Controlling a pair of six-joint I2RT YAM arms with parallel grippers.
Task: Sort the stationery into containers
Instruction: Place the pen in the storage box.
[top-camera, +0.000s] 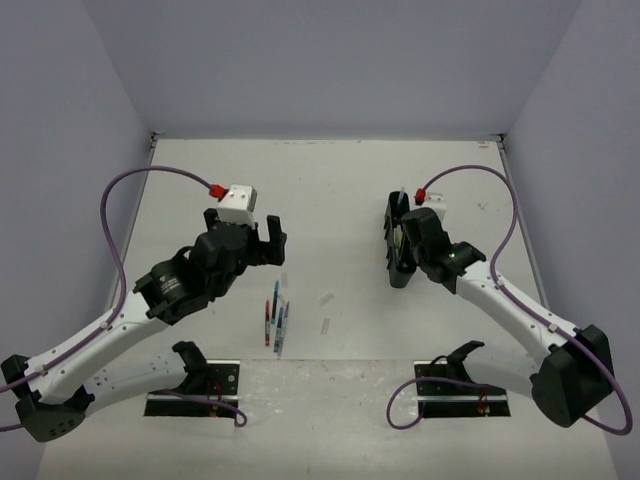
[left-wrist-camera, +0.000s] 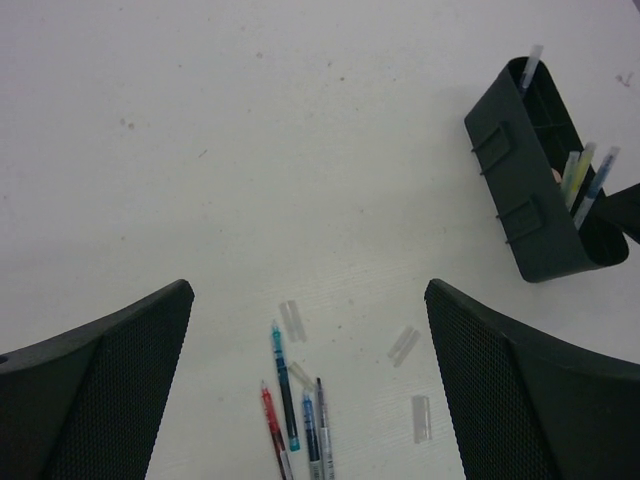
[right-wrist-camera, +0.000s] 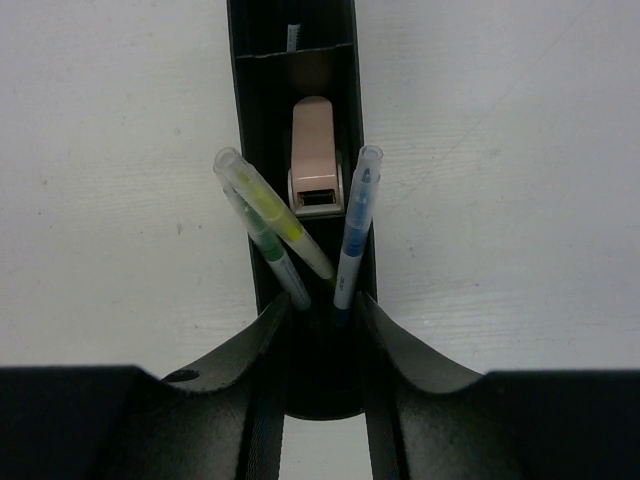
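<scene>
Right gripper (right-wrist-camera: 325, 310): its fingers fill the foot of the right wrist view, parted a little and straddling the near end of the black tray (right-wrist-camera: 243, 150). Nothing appears clamped between them. A blue pen (right-wrist-camera: 355, 225) stands loose in that end compartment, just above the gap. A yellow-green highlighter (right-wrist-camera: 275, 215) leans beside it, and a pinkish eraser-like piece (right-wrist-camera: 316, 160) sits one compartment further. The tray is on the right half of the desk (top-camera: 340, 180), long axis running near edge to far edge.

Left gripper (left-wrist-camera: 308, 290): jaws at full spread, empty, hovering over the loose pens (left-wrist-camera: 295, 420) mid-desk toward the near edge. The pens' long axes run near-to-far, roughly square to the fingers' closing line. They lie between the fingers, on the wrist side of the tips. Clear caps (left-wrist-camera: 403, 343) are scattered beside them. Judgement: the left arm is nearer, so the next pick is probably its own.
</scene>
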